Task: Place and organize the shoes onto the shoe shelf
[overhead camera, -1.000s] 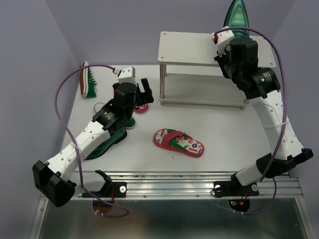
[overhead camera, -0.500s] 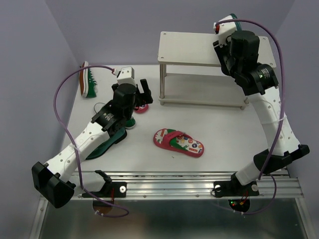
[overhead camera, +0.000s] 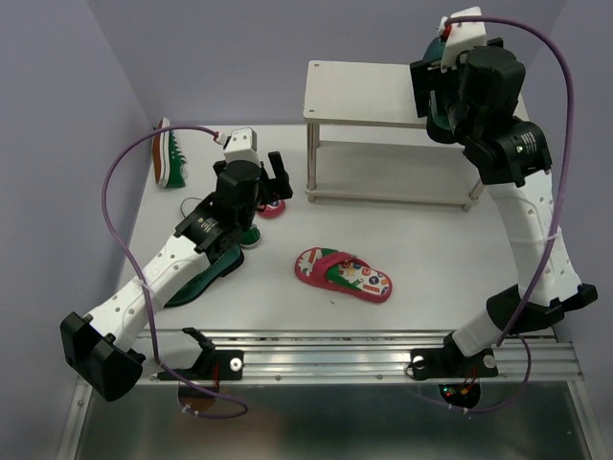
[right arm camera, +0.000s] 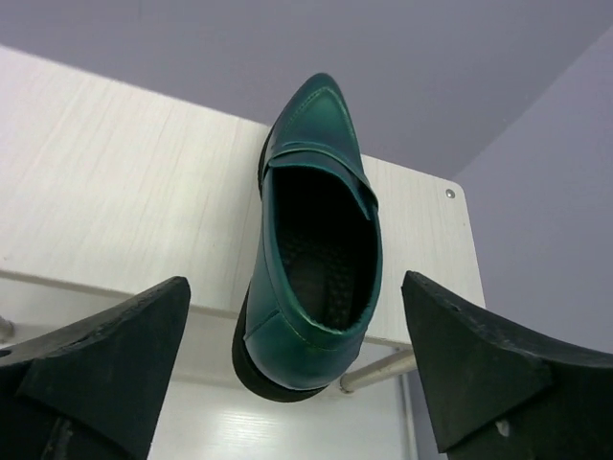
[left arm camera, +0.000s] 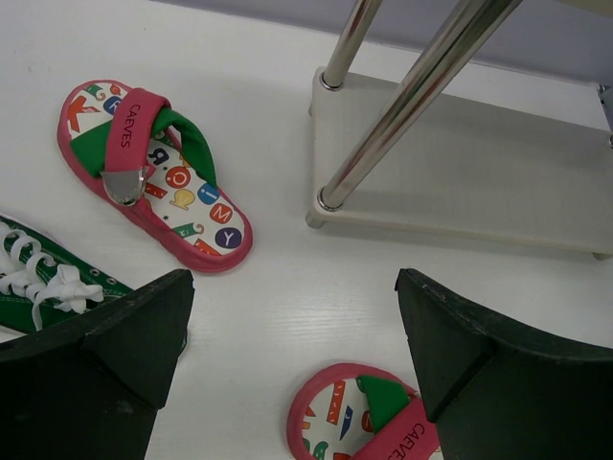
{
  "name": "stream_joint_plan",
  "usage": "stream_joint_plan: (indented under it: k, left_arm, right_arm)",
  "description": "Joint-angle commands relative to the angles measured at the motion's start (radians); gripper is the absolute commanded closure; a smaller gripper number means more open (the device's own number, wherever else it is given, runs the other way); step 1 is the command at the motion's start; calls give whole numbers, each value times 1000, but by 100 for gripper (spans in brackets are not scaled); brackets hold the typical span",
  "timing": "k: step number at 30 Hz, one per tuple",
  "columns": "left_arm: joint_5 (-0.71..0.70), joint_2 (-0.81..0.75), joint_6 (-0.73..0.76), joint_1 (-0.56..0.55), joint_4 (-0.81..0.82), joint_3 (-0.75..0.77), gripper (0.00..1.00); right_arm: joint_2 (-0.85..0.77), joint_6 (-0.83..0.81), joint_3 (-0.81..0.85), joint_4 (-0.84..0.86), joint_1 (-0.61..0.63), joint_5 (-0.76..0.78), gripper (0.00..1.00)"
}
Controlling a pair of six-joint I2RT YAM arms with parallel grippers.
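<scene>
A shiny teal loafer lies on the top board of the pale shoe shelf, toe pointing away. Its heel overhangs the near edge. My right gripper stands open, a finger on each side of the heel and apart from it. From above, part of the loafer's toe shows above the right gripper's finger and its heel below it. My left gripper is open over a red flip-flop on the table. Another flip-flop lies mid-table.
A green sneaker stands on its side at the far left. A second sneaker and another teal loafer lie beneath my left arm. The shelf's lower board and metal legs are just ahead of the left gripper.
My right gripper has opened and let go of the loafer, which went from held toe-up to lying on the top board. The right wrist has risen. The left arm stayed put.
</scene>
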Motion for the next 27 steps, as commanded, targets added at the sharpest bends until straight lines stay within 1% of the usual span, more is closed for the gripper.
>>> stream_joint_plan:
  k: [1, 3, 8, 9, 11, 12, 15, 20, 27]
  left_arm:
    - [-18, -8, 12, 2, 28, 6, 1]
    - [-15, -4, 12, 2, 30, 6, 1]
    - [-12, 10, 10, 4, 30, 10, 1]
    - [-9, 12, 10, 4, 31, 10, 1]
    - [-9, 18, 10, 2, 30, 13, 1]
    - [-8, 18, 10, 4, 30, 13, 1]
    - [-2, 27, 8, 4, 31, 17, 1]
    - [8, 38, 1, 4, 35, 20, 1]
    - [8, 36, -10, 4, 34, 17, 1]
  right_arm:
    - [-33, 131, 78, 56, 3, 67, 0]
    - [-57, 183, 71, 54, 3, 96, 0]
    - [-129, 313, -21, 37, 3, 154, 0]
    - [-155, 371, -37, 31, 3, 150, 0]
    - [-186, 404, -97, 20, 3, 119, 0]
    - [-202, 430, -118, 20, 3, 66, 0]
    - [-240, 463, -186, -3, 3, 13, 0]
    - [-255, 484, -291, -10, 3, 15, 0]
    - [-242, 501, -357, -9, 3, 71, 0]
